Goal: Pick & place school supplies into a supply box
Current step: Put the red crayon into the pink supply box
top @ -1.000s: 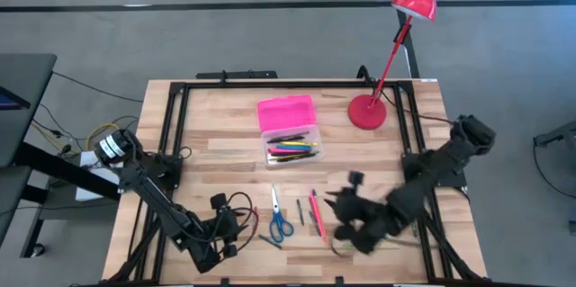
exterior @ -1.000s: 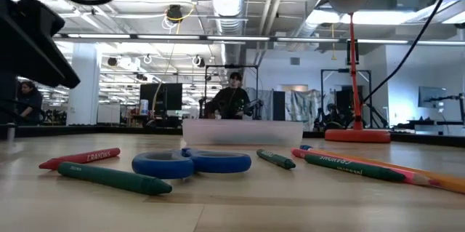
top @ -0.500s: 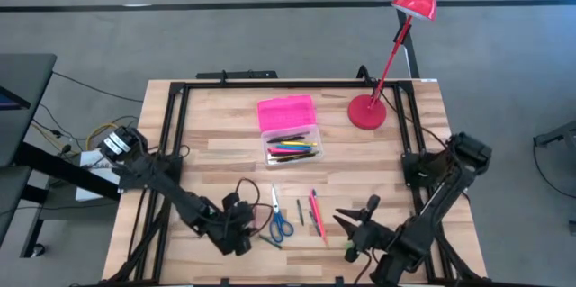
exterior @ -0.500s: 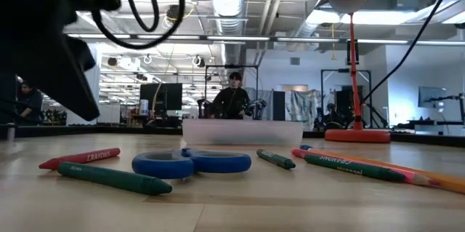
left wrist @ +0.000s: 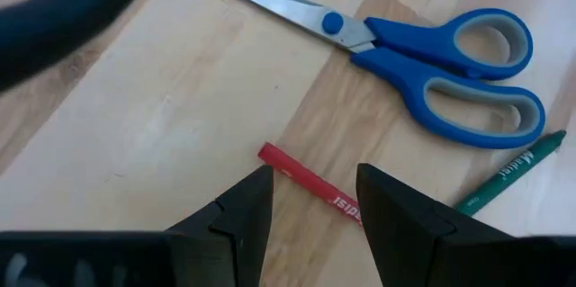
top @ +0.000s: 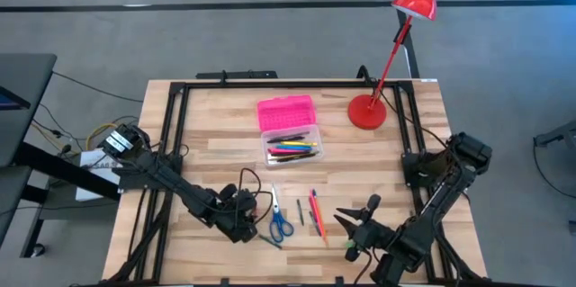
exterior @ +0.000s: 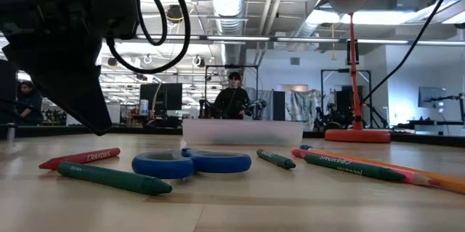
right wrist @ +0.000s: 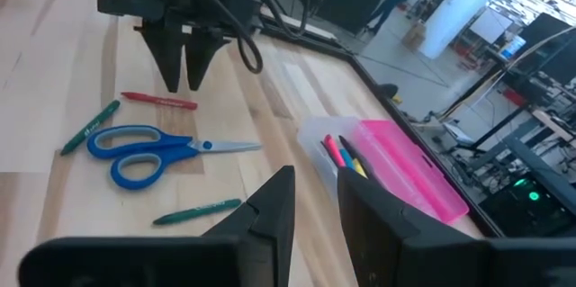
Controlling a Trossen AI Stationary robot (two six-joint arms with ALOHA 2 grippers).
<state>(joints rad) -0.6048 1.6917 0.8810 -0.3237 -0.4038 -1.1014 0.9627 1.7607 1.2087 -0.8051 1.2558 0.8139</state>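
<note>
Near the bench's front edge, the left gripper [left wrist: 310, 199] hovers with fingers parted over a red crayon [left wrist: 310, 184], unseen from overhead. Beside it lie blue scissors [top: 279, 220]. The supply box [top: 290, 130] sits mid-bench. The right gripper [top: 353, 227] waits front-right, slightly parted, empty.

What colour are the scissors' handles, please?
Blue with grey inner rims, clearest in the left wrist view: scissors.

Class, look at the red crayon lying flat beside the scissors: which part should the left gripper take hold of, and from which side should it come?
Grip the red crayon at its middle, coming straight down from above. It lies flat on the table, thin and straight, clear of the scissors. The left gripper, open, should probably pinch across its width, a finger on each long side.
</note>
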